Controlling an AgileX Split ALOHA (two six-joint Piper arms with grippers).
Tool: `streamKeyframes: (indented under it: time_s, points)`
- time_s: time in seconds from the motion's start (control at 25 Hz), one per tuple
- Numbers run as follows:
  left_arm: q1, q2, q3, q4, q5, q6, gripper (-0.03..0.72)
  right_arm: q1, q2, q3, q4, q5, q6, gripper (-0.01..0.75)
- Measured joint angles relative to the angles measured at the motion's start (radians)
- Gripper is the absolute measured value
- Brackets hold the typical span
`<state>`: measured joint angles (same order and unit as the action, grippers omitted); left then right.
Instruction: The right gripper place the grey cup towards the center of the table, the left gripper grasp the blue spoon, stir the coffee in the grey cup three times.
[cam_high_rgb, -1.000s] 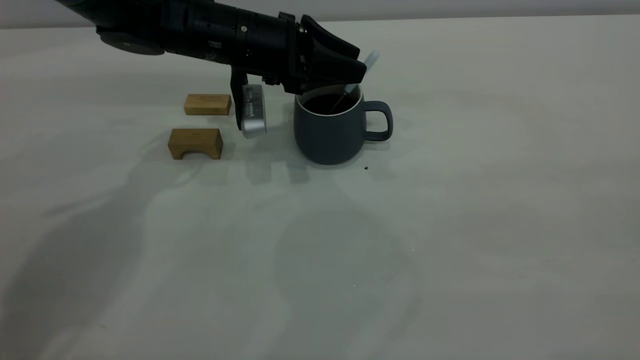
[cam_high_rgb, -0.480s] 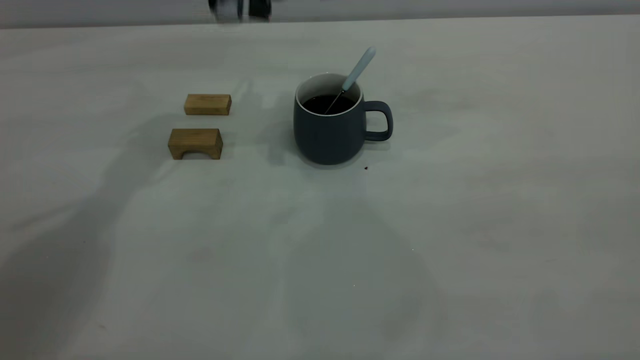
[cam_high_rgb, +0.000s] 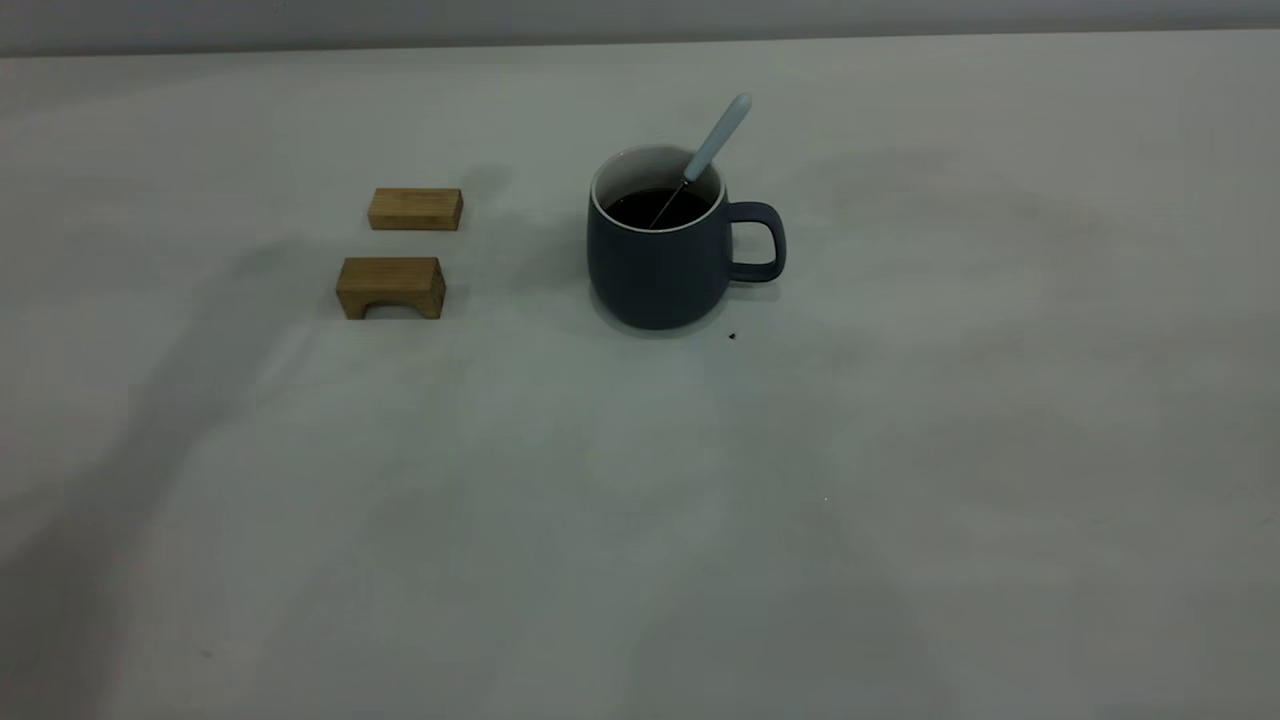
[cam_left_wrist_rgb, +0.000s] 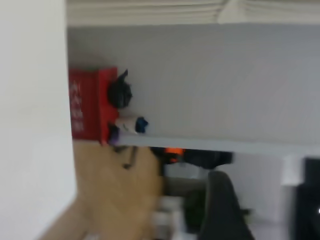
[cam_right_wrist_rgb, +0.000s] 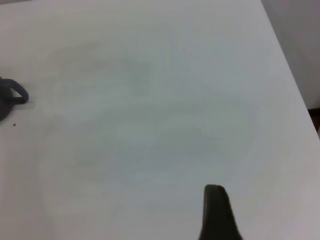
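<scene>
The grey cup (cam_high_rgb: 655, 260) stands upright near the middle of the table (cam_high_rgb: 900, 450), handle to the right, and its handle (cam_right_wrist_rgb: 12, 95) shows at the edge of the right wrist view. Dark coffee (cam_high_rgb: 655, 207) fills it. The blue spoon (cam_high_rgb: 715, 140) stands in the coffee, leaning on the far right rim with its pale handle sticking up, held by nothing. Neither arm appears in the exterior view. My left gripper (cam_left_wrist_rgb: 222, 205) is lifted away, its blurred view facing the room. My right gripper (cam_right_wrist_rgb: 216, 212) hangs over bare table, well to the right of the cup.
Two brown wooden blocks lie left of the cup: a flat one (cam_high_rgb: 415, 209) farther back and an arched one (cam_high_rgb: 390, 287) nearer. A tiny dark speck (cam_high_rgb: 732, 336) sits by the cup's base. The table's right edge (cam_right_wrist_rgb: 290, 75) shows in the right wrist view.
One second ago the left arm reached over the cup at the spoon's handle. It has since pulled up and out of the exterior view, leaving the spoon standing in the cup. The cup has not moved.
</scene>
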<state>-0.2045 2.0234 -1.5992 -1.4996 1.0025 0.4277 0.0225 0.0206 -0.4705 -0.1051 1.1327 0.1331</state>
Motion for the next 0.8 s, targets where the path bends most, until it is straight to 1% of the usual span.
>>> streamKeyframes:
  time_s: [0.12, 0.24, 0.36, 0.44, 0.52, 0.56, 0.6, 0.72, 0.8]
  points:
    - [0.034, -0.115, 0.002, 0.130, -0.002, 0.042, 0.544, 0.000, 0.000, 0.000, 0.000, 0.000, 0.000, 0.541]
    - [0.096, -0.253, 0.002, 0.333, -0.010, -0.048, 0.544, 0.000, 0.000, 0.000, 0.000, 0.000, 0.000, 0.541]
    - [0.161, -0.394, 0.003, 0.648, 0.001, -0.180, 0.544, 0.000, 0.000, 0.000, 0.000, 0.000, 0.000, 0.541]
    - [0.191, -0.487, 0.004, 0.881, 0.044, -0.240, 0.544, 0.000, 0.000, 0.000, 0.000, 0.000, 0.000, 0.541]
    - [0.198, -0.586, 0.006, 1.115, 0.132, -0.290, 0.544, 0.000, 0.000, 0.000, 0.000, 0.000, 0.000, 0.541]
    - [0.198, -0.626, 0.009, 1.193, 0.166, -0.316, 0.544, 0.000, 0.000, 0.000, 0.000, 0.000, 0.000, 0.541]
    - [0.198, -0.673, 0.013, 1.271, 0.166, -0.334, 0.544, 0.000, 0.000, 0.000, 0.000, 0.000, 0.000, 0.541]
    - [0.198, -0.802, 0.066, 1.424, 0.166, -0.369, 0.544, 0.000, 0.000, 0.000, 0.000, 0.000, 0.000, 0.541]
    - [0.198, -0.890, 0.136, 1.484, 0.166, -0.378, 0.544, 0.000, 0.000, 0.000, 0.000, 0.000, 0.000, 0.541]
